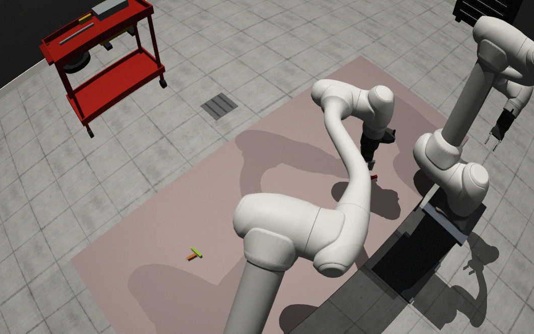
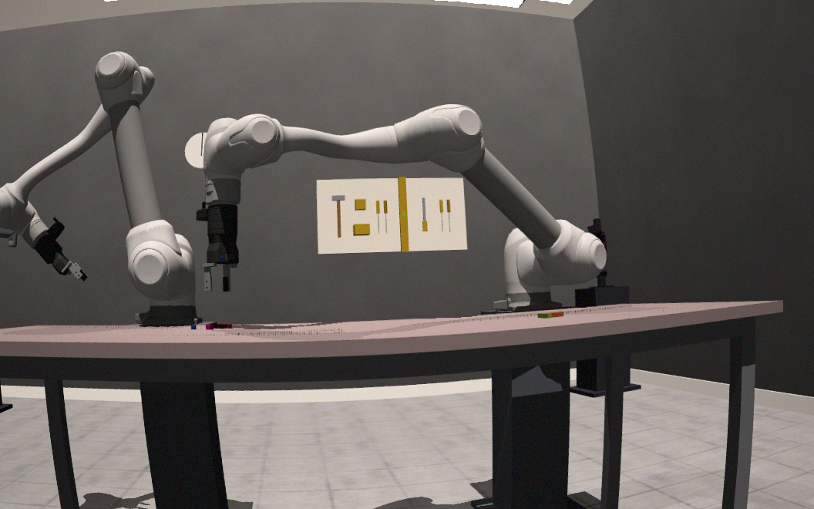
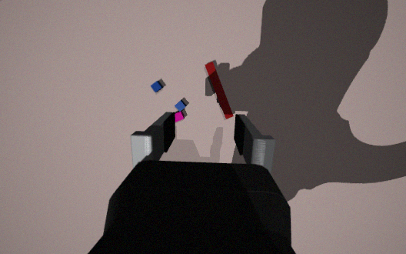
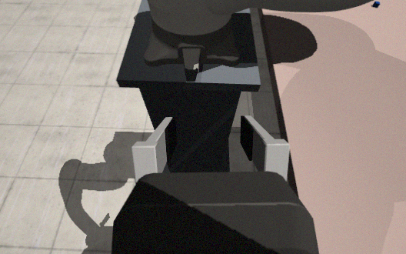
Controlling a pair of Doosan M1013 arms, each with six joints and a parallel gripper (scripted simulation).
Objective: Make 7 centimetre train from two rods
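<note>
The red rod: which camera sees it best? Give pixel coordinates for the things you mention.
The left wrist view, because the whole red rod [image 1: 374, 177] [image 2: 223, 326] [image 3: 219, 90] shows there. The top view shows just a bit past the arm, the exterior view a thin side, the right wrist view nothing.

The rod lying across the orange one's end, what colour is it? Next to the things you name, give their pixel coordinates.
It's lime green [image 1: 196, 252] [image 2: 544, 315], seen best from the top.

Rods on table [image 1: 194, 199] [image 2: 398, 348] [image 3: 54, 173] [image 4: 347, 115], two clusters.
Four rods [image 1: 374, 177] [image 2: 209, 326] [image 3: 220, 90] [image 4: 376, 4] near one another; well apart, a pair of rods [image 1: 196, 252] [image 2: 545, 315] at an angle.
</note>
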